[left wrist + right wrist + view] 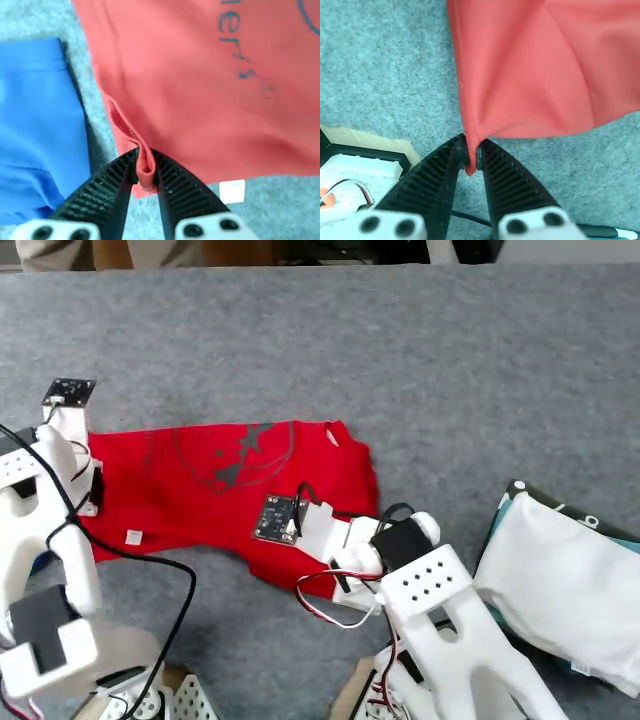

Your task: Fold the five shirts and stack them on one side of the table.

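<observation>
Grip: left pincer [145,175] and right pincer [471,161] closed on red shirt [200,495]. We see it spread on table [420,350].

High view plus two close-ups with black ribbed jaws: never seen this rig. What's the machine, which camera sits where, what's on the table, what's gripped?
Two white robot arms stand side by side at a grey table. The high view comes from a fixed camera looking down. Each close-up comes from a camera on one arm's wrist, looking past its own gripper. A red shirt lies spread on the table. The left gripper is shut on a fold of its edge; the right gripper is shut on another edge. A blue cloth lies beside the shirt, and white cloth lies at the table's side.
</observation>
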{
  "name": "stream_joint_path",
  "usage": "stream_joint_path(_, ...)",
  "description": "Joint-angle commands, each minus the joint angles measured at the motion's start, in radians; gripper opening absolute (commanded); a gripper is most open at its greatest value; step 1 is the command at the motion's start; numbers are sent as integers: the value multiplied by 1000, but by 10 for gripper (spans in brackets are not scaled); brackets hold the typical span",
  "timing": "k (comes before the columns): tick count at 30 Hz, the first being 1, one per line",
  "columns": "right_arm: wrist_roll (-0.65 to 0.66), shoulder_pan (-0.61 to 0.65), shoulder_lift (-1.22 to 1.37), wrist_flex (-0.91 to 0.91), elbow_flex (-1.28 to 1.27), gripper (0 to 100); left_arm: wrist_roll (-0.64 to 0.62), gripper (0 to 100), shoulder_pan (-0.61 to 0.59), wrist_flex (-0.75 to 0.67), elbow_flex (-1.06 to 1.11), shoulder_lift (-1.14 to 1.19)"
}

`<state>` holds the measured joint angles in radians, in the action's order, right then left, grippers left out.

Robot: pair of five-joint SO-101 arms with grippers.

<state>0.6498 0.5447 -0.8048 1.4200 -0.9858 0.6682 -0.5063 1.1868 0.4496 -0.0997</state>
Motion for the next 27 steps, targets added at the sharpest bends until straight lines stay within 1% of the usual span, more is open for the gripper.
stream_joint_path(1,6,-51,-13,-14,-1,5,-9,19,20,55,0,-73)
stream_joint_path(5,8,-84,-13,-14,-1,5,-6,19,17,58,51,-77)
stream_joint_path(14,8,-84,-13,-14,-1,5,-6,19,6,57,97,-74)
stream_joint_path(18,8,-81,-13,-14,-1,5,-5,19,5,15,117,-74)
stream_joint_path(22,8,-81,-13,-14,-2,5,40,19,3,9,157,-74)
stream_joint_path(27,8,-79,-13,-21,-22,5,43,19,0,9,172,-74)
